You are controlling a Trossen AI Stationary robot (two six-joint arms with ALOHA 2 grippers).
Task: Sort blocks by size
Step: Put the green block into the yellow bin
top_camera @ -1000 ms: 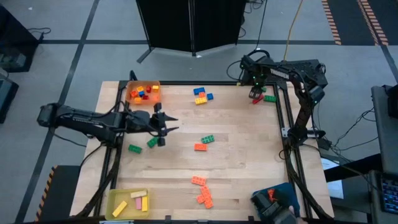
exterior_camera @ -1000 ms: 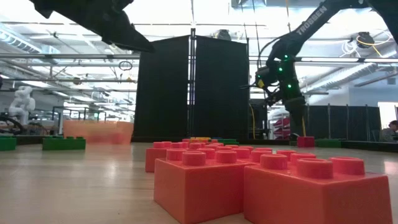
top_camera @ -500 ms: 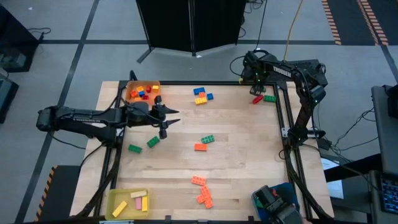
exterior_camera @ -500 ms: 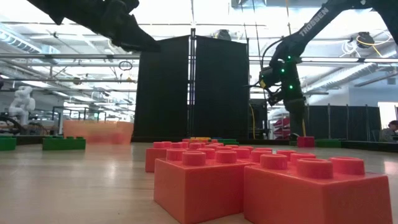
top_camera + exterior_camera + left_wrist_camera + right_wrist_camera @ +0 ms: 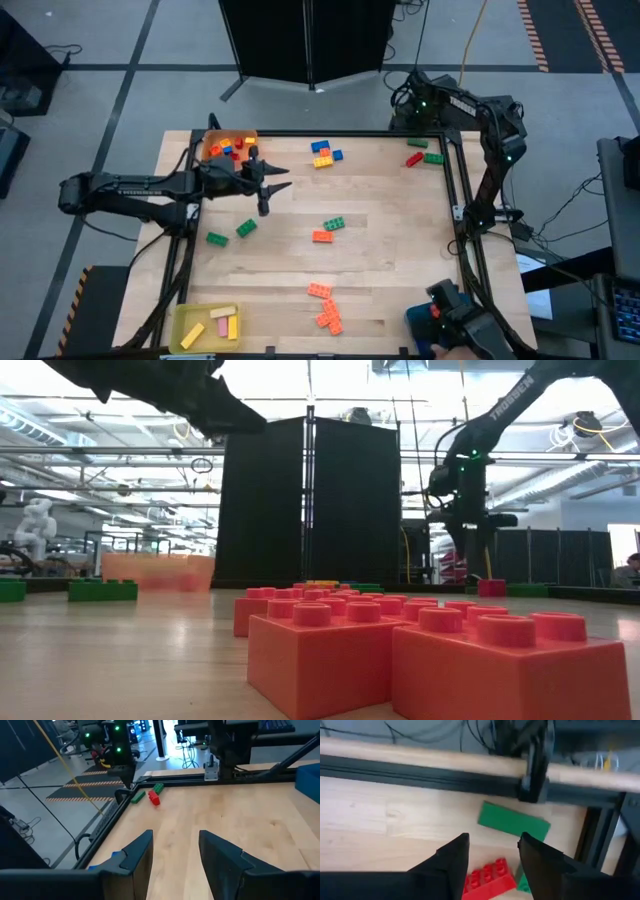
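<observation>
Hung with right gripper (image 5: 491, 862) open and empty over red block (image 5: 490, 876) and green block (image 5: 514, 821) at table's (image 5: 400, 250) far corner, left gripper (image 5: 175, 855) open above table's far left part.

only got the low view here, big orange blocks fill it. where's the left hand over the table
Observer: The left hand is over the far left part of the table, beside the orange tray, by the high view.
Operator: is it carrying a block
Observer: No. The left wrist view shows its fingers open with only bare wood between them.
Operator: and the right hand
Observer: The right hand is at the table's far right corner, open. In its wrist view a red block and a green block lie on the wood just ahead of it, neither held.
</observation>
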